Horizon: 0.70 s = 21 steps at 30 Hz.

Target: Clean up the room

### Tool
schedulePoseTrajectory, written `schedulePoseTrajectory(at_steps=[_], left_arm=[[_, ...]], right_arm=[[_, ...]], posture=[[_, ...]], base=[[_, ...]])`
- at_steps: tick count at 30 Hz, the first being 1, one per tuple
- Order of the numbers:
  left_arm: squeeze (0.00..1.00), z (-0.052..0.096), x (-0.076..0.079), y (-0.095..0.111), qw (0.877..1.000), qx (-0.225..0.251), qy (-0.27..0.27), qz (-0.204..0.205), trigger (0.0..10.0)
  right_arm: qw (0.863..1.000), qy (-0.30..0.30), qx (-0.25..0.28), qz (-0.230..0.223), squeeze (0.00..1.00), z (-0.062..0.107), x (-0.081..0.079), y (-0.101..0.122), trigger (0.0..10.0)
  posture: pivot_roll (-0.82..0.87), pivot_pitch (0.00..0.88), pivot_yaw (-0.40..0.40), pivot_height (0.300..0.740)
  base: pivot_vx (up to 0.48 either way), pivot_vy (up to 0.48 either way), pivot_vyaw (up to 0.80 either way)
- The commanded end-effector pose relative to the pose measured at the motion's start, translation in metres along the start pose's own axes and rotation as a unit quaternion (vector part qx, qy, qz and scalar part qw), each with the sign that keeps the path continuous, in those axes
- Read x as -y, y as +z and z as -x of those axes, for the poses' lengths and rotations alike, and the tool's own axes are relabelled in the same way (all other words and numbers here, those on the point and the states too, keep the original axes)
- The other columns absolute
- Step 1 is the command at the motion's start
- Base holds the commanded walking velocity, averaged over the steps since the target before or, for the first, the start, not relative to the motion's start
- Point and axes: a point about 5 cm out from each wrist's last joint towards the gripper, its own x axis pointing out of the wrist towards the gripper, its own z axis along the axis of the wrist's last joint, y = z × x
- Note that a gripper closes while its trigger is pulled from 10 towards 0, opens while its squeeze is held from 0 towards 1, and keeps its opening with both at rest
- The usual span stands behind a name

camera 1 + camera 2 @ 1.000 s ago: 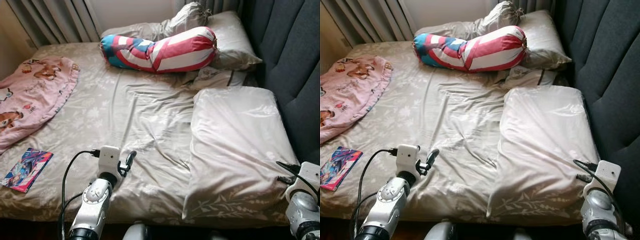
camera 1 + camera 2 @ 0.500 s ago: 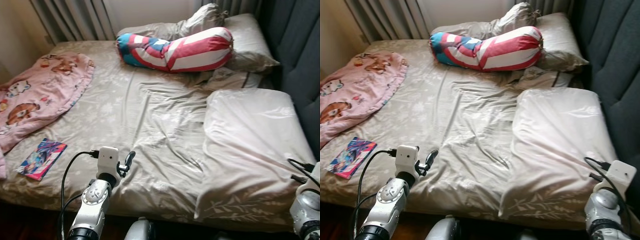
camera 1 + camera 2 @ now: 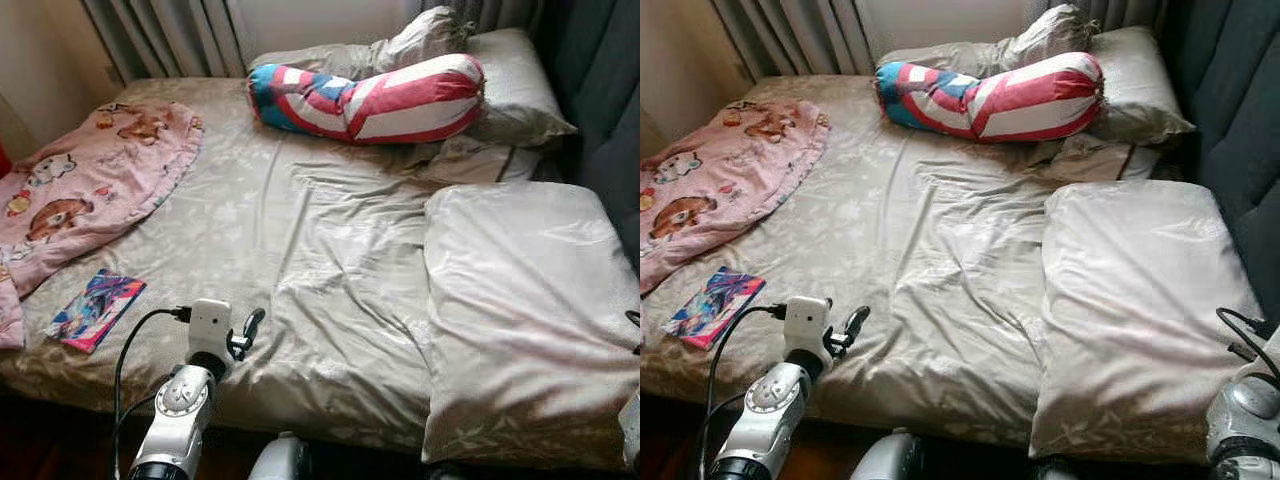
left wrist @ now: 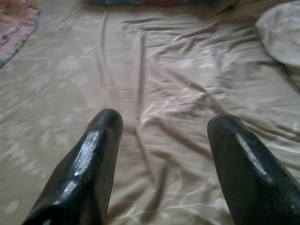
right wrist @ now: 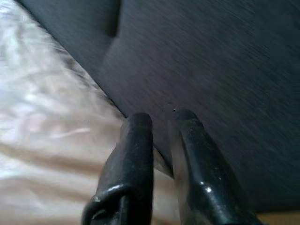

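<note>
A rumpled beige bed (image 3: 300,230) lies before me. On its left part lie a pink cartoon blanket (image 3: 85,185) and a small colourful book (image 3: 95,308) near the front edge. A red, white and blue striped bolster (image 3: 370,95) rests at the back against beige pillows (image 3: 505,85). A large pale pillow (image 3: 535,310) covers the right side. My left gripper (image 3: 250,328) hovers open over the sheet at the front edge, right of the book, its fingers (image 4: 96,159) wide apart. My right gripper (image 5: 161,124) is slightly open and empty, by the dark headboard (image 5: 211,61).
The padded dark headboard (image 3: 1240,120) runs along the bed's right side. Grey curtains (image 3: 170,35) hang behind the bed at the back left. Dark floor (image 3: 670,440) shows below the bed's front edge. My right arm (image 3: 1240,420) sits low at the right corner.
The camera has swung left, so the bed shifts right in the picture and more of the pink blanket shows. Both arms have moved a little; the right arm slides towards the picture's edge.
</note>
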Motion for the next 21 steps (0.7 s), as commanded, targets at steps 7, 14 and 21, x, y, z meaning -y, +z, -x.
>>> schedulePoseTrajectory(at_steps=[7, 14, 21], left_arm=[[0.00, 0.002, -0.004, -0.002, 1.000, -0.006, 0.001, -0.007, 10.0], [0.00, 0.000, -0.001, -0.006, 1.000, -0.014, 0.002, 0.003, 10.0], [0.00, -0.002, -0.006, -0.016, 0.998, -0.037, 0.030, 0.039, 10.0]], right_arm=[[0.998, 0.030, 0.054, -0.002, 0.00, 0.008, -0.017, 0.006, 10.0], [0.952, 0.292, 0.087, -0.031, 0.00, 0.053, -0.096, -0.002, 10.0], [0.930, 0.367, 0.004, 0.008, 0.00, 0.080, -0.121, -0.041, 10.0]], posture=[[-0.08, 0.066, 0.078, 0.675], [-0.09, 0.067, 0.070, 0.680], [-0.10, 0.055, 0.048, 0.705]], base=[[0.000, 0.000, 0.00], [0.000, 0.000, 0.00], [0.000, 0.000, 0.00]])
